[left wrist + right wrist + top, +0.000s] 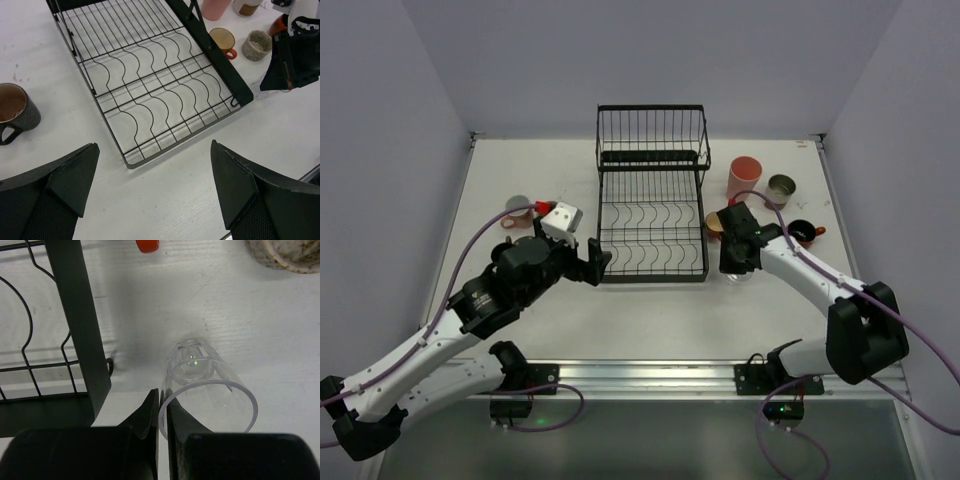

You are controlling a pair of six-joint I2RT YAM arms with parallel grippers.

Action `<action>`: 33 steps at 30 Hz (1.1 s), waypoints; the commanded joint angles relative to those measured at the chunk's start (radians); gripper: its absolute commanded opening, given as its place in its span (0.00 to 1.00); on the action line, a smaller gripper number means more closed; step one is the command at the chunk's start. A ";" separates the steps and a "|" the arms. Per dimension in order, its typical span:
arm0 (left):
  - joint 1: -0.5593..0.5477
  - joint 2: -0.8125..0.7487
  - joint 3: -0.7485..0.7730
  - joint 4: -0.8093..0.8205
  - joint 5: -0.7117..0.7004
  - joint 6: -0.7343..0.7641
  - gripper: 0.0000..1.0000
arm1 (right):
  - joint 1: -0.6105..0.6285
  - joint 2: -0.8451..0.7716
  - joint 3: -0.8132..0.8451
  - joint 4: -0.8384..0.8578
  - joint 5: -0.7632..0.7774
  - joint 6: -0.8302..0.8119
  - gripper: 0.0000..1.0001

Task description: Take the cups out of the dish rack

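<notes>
The black wire dish rack (652, 200) stands at the table's middle with no cups in it. My right gripper (735, 262) is just right of the rack's front right corner, shut on the rim of the clear glass (207, 390), one finger inside and one outside. I cannot tell whether the glass touches the table. My left gripper (595, 262) is open and empty at the rack's front left corner (130, 162). A pink tumbler (744, 178), a beige-grey cup (781, 189), a black cup with a red handle (803, 233) and an orange cup (223, 41) stand right of the rack.
Left of the rack is a brownish mug (518, 210). A dark mug (15, 112) stands close to my left gripper. White walls enclose the table on three sides.
</notes>
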 commanded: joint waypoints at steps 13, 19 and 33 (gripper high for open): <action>-0.001 -0.013 -0.003 -0.006 -0.038 0.062 1.00 | -0.001 0.030 0.028 0.018 -0.010 -0.032 0.36; -0.003 -0.007 0.018 -0.012 -0.041 0.062 1.00 | -0.003 -0.158 0.046 0.018 0.003 -0.028 0.67; -0.001 -0.066 0.248 0.002 -0.111 0.071 1.00 | -0.001 -1.096 0.060 0.323 0.020 -0.067 0.99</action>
